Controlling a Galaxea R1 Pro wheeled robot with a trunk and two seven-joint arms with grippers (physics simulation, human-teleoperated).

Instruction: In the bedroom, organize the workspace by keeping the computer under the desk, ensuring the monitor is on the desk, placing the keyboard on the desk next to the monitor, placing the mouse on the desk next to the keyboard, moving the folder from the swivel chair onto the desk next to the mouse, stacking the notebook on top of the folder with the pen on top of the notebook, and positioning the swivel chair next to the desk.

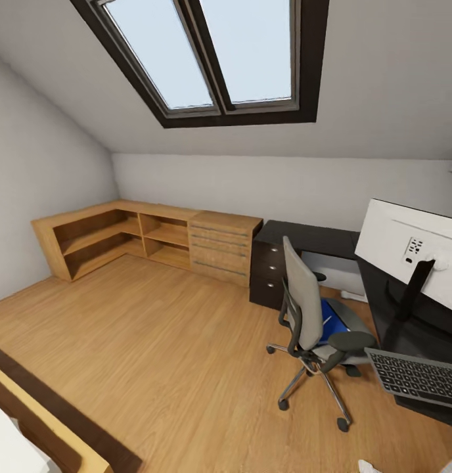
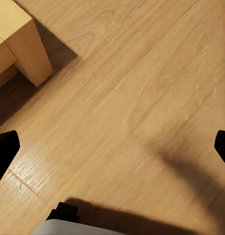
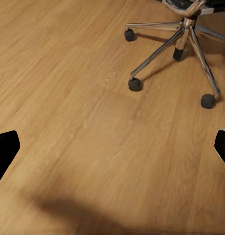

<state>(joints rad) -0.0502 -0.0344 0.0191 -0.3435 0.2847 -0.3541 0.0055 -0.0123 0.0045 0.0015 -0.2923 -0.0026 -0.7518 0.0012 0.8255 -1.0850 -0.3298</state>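
The grey swivel chair (image 1: 306, 309) stands on the floor in front of the black-topped desk (image 1: 318, 238), its back toward me. A bright-blue folder (image 1: 334, 320) lies on its seat. On the desk stands the monitor (image 1: 410, 248), white back facing me, and the keyboard (image 1: 420, 376) lies at the desk's near end. The notebook and pen are out of view. My left gripper (image 2: 112, 149) hangs open over bare floor. My right gripper (image 3: 112, 149) is open too, with the chair's chrome base (image 3: 183, 36) ahead of it.
A low light-wood cabinet (image 1: 154, 238) runs along the far wall and left corner, meeting the desk's dark drawer unit (image 1: 268, 272). A wooden furniture edge (image 1: 48, 427) sits at the near left; its corner (image 2: 21, 46) lies close to the left gripper. Wide wood floor (image 1: 173, 335) lies between.
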